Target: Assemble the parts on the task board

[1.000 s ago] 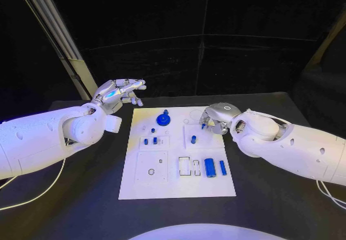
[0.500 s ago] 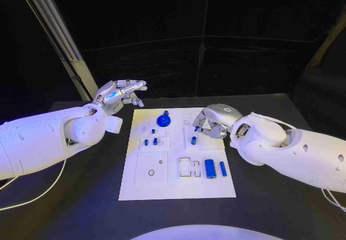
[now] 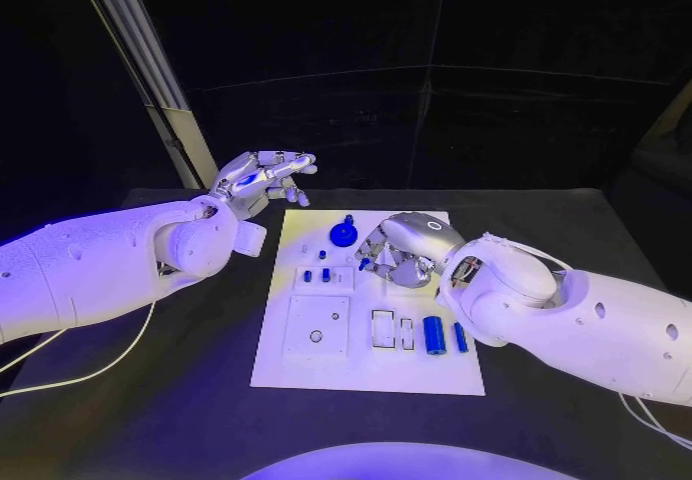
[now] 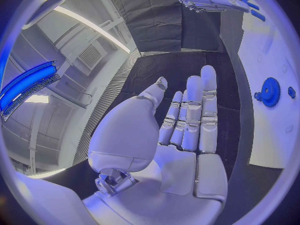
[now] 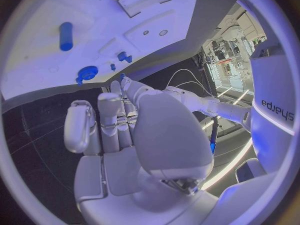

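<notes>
The white task board (image 3: 289, 365) lies in the middle of the black table. On it are a blue gear (image 3: 343, 234) (image 4: 270, 91) (image 5: 87, 72), three small blue pegs (image 3: 316, 275) (image 5: 122, 56), and a thick blue cylinder (image 3: 434, 335) beside a thinner one (image 3: 460, 336). My right hand (image 3: 397, 250) hovers low over the board's far middle with fingers curled. A small blue part (image 3: 364, 264) (image 5: 122, 76) shows at its fingertips and looks pinched there. My left hand (image 3: 267, 175) (image 4: 187, 120) is raised beyond the board's far left corner, fingers straight, holding nothing.
A square inset with a hole (image 3: 316, 325) and two narrow rectangular slots (image 3: 392, 330) sit in the board's near half. A pale post (image 3: 159, 90) stands behind the table at the left. Bare black table (image 3: 173, 400) runs along both sides of the board.
My right hand has moved left across the board's far half, the small blue part at its fingertips travelling with it. The camera has shifted. My left hand keeps its place.
</notes>
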Tool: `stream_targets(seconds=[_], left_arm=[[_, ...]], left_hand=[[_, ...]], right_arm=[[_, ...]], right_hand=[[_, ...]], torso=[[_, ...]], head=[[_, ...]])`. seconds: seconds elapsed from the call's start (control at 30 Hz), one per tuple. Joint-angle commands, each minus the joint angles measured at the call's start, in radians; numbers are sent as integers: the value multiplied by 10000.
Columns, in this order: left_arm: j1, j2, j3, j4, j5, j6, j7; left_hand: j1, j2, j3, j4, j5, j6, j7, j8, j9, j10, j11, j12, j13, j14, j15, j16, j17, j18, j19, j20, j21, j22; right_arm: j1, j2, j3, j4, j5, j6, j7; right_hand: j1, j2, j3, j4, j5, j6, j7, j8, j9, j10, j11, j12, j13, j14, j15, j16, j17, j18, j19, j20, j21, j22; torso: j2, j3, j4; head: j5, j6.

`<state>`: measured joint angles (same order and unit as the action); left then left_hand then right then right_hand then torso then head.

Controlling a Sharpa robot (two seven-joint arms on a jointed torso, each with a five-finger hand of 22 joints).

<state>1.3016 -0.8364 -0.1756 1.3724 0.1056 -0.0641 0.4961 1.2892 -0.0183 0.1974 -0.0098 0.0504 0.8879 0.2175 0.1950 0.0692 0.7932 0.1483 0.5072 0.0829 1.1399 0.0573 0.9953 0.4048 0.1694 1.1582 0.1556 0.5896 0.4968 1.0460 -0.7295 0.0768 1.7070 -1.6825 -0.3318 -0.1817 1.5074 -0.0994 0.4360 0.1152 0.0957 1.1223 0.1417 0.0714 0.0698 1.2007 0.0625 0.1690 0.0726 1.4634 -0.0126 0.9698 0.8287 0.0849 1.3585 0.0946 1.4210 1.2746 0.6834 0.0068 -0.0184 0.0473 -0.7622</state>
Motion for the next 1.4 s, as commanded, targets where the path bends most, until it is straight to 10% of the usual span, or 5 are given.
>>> stream_targets(seconds=[0.03, 0.43, 1.4], left_arm=[[14, 35, 8, 32, 41, 29, 103], [17, 144, 8, -6, 40, 29, 83], [17, 195, 8, -37, 39, 68, 17]], left_hand=[[13, 40, -40, 7, -13, -60, -4, 52, 5, -75, -7, 35, -16, -63, 3, 66, -9, 135, 63, -6, -58, -9], [20, 45, -44, 3, -13, -65, -3, 55, 4, -82, -6, 41, -18, -64, 4, 68, -12, 134, 65, -6, -61, -13], [46, 56, -56, -11, -13, -77, 1, 65, 3, -99, -3, 59, -23, -71, 6, 72, -21, 133, 71, -5, -72, -24]], right_arm=[[-204, 203, -20, -134, 30, 161, 161], [-825, 1001, -75, -817, -465, 675, 143], [-988, 1498, -267, -1138, -776, 1099, 250]], right_hand=[[-86, 19, 74, -26, 44, 40, 14, -17, 16, 25, 76, -51, -14, 111, -3, 68, 4, -158, 78, 22, 52, 17], [-118, 9, 95, -45, 59, 28, 23, -23, 14, 15, 84, -60, -14, 110, 1, 80, -2, -155, 66, 24, 47, 4], [-170, 7, 115, -56, 32, 13, 30, -30, 12, 3, 93, -72, -15, 104, 9, 94, -10, -156, 67, 29, 53, 11]], torso=[[0, -10, -22], [7, 7, -3], [-4, 8, -23]], head=[[184, -76], [465, -280], [691, -467]])
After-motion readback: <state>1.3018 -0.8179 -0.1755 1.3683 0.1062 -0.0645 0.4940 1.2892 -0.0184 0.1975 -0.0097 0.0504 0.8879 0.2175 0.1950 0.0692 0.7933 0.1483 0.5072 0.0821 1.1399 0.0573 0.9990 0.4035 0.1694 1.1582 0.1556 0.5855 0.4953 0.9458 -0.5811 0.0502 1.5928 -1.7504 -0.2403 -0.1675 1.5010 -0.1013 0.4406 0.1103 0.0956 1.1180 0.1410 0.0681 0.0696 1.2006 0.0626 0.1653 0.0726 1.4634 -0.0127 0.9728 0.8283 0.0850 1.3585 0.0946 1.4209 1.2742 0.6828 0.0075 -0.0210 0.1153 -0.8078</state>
